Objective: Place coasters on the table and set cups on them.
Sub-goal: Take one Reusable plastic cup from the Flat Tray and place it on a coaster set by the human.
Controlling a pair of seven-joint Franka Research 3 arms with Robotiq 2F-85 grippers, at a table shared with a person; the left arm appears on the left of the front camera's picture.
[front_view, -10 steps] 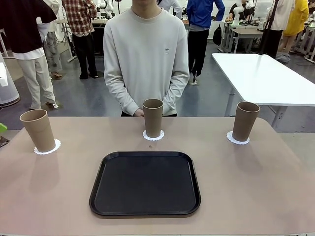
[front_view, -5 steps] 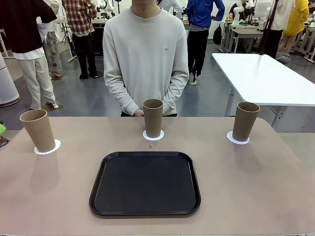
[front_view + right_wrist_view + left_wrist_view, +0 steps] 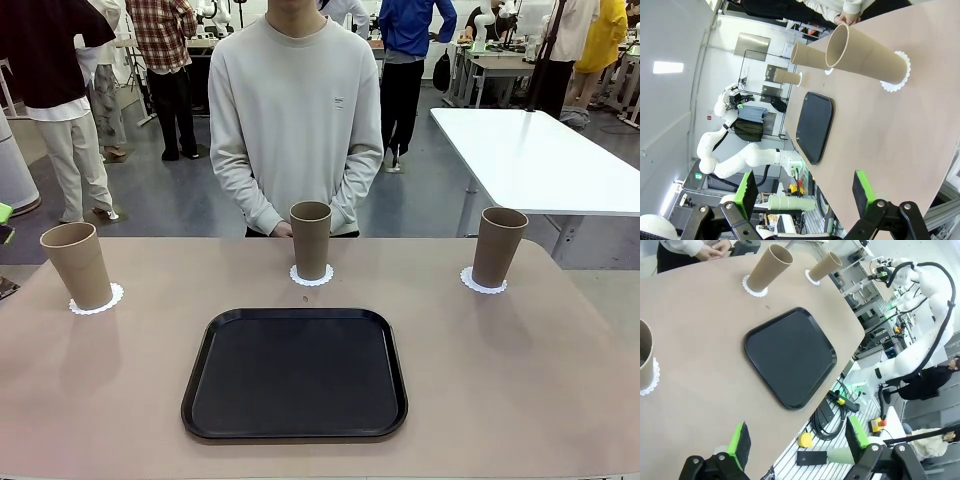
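On your tabletop [image 3: 520, 380] three cups each stood upright on a coaster. Taking the black tray [image 3: 295, 373] as the clock's centre in the front view, the left cup [image 3: 77, 265] stood at about ten o'clock on its coaster [image 3: 97, 299], the middle cup [image 3: 311, 240] at twelve o'clock on its coaster [image 3: 311, 276], and the right cup [image 3: 498, 247] at about two o'clock on its coaster [image 3: 482, 282]. The three were well apart from one another and none touched the tray. The person [image 3: 297, 115] stood at the far edge, directly behind the middle cup, hands together just beside it.

Your left claw [image 3: 797, 440] hung wide, green pads [image 3: 739, 439] well apart with nothing between them, looking down over the tabletop's near-left corner; the tray lay at twelve o'clock from it in the wrist view, with a cup at the picture's left edge.

Your right claw [image 3: 805, 192] also hung wide and held nothing, off the tabletop's right end; the nearest cup [image 3: 867, 54] on its lacy coaster [image 3: 896, 72] lay at about one o'clock in that view, the other two cups beyond it.
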